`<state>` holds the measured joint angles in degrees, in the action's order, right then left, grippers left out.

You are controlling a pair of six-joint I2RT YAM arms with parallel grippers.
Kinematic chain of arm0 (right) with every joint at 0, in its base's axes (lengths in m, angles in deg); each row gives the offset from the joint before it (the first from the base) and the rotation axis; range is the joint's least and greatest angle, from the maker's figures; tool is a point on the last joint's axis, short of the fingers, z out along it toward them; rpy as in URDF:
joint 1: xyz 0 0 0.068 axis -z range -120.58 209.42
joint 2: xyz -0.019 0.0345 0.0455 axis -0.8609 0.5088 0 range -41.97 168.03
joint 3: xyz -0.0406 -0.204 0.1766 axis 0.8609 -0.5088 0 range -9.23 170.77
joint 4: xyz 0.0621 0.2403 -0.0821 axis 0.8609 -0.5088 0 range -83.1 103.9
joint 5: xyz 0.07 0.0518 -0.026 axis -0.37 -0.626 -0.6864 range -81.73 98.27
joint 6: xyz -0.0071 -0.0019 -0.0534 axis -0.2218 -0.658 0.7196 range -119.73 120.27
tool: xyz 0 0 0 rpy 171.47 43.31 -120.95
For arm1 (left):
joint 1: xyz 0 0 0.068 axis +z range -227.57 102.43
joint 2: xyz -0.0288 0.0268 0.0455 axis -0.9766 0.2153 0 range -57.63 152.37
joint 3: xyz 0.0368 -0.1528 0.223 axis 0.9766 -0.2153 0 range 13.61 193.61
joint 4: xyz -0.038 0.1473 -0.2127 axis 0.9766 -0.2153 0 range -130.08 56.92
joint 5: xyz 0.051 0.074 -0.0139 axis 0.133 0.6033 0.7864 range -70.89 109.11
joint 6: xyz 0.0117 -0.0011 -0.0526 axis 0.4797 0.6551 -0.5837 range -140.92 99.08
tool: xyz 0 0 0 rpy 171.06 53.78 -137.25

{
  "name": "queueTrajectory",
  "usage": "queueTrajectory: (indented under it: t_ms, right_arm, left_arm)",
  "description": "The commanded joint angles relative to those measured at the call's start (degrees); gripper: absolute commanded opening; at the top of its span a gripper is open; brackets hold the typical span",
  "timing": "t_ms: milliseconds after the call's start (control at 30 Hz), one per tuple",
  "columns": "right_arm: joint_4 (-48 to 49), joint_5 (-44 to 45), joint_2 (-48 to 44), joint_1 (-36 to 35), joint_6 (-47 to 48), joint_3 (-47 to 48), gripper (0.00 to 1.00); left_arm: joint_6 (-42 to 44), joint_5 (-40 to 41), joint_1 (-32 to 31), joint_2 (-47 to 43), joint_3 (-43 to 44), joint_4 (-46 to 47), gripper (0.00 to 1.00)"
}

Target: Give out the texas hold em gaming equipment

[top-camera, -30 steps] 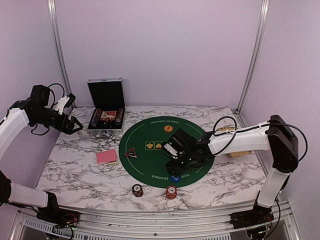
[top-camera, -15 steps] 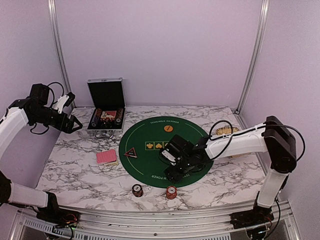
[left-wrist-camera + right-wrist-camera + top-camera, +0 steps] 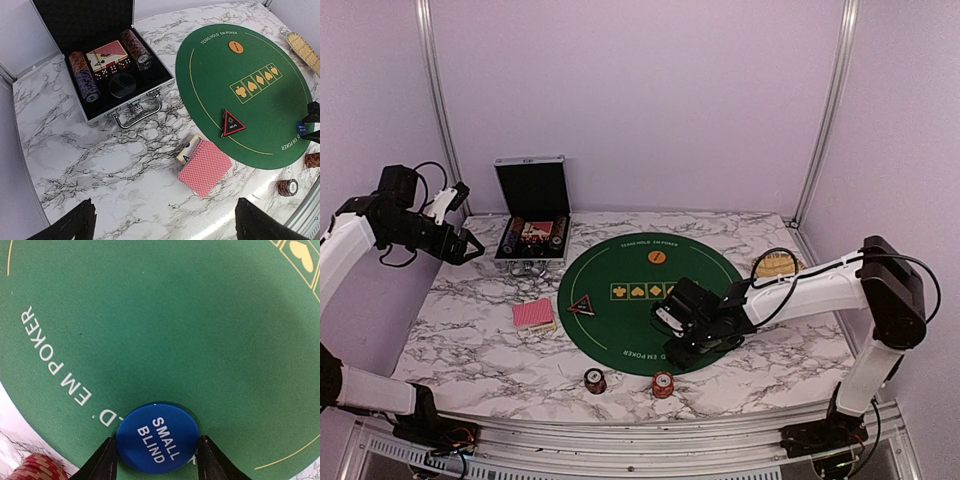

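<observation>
While the right gripper [image 3: 157, 441] sits low at the near edge of the round green felt mat [image 3: 165, 325], its two black fingers [image 3: 102, 462] press against opposite sides of a round blue marker disc [image 3: 158, 437] printed "SMALL BLIND" in white. The jaws are partly closed, gripping that disc by its rim. The disc covers part of the mat's white border lettering, of which "D' EM POKER" can be read beside it. A red-orange striped poker chip stack [image 3: 37, 469] stands on the white marble-patterned table [image 3: 100, 165] just off the mat.

The left wrist view shows the far rim of the mat printed "TEXAS HOLD' EM POKER", with a small orange round marker disc [image 3: 236, 47] below it and a row of five yellow suit symbols [image 3: 256, 82] at the centre. A black and red triangular marker [image 3: 233, 123] lies near the mat's left edge; its writing is too small to read. Pink-red-backed playing cards [image 3: 206, 167] lie on the marble, over a face-up card marked "A". A black striped poker chip stack [image 3: 288, 187] stands nearby.

The left gripper [image 3: 165, 225] hangs above the table with its jaws spread wide, holding nothing. The black metal-edged case [image 3: 135, 116] lies open at the back.
</observation>
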<state>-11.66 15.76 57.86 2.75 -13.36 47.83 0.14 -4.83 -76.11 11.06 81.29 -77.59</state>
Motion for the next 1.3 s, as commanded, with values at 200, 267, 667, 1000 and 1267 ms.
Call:
queueTrajectory:
  t_ms: [200, 267, 667, 1000, 1267]
  right_arm:
    - [-4.12, 3.23, -5.75, 3.3, -2.5, -4.43, 0.48]
    - [-4.99, 3.46, -7.06, 4.06, -2.78, -5.21, 0.46]
    - [-5.99, 2.23, -10.9, 5.6, -3.5, -6.69, 0.51]
    - [-4.07, -1.05, -5.04, 5.62, -1.2, 3.21, 0.57]
    - [-1.42, -2.4, 2.17, 5.6, -0.56, 5.05, 0.54]
  left_arm:
    - [1.02, 0.44, 0.04, -0.73, 1.57, -1.19, 0.99]
    - [1.07, 0.63, 0.04, -0.77, 1.57, -1.19, 0.99]
    - [1.3, 0.78, 0.04, -0.99, 1.47, -1.35, 0.99]
    - [0.96, 0.31, 0.04, -0.8, 1.33, -1.4, 0.99]
    - [1.09, 0.11, 0.04, -0.66, 1.83, -1.62, 0.99]
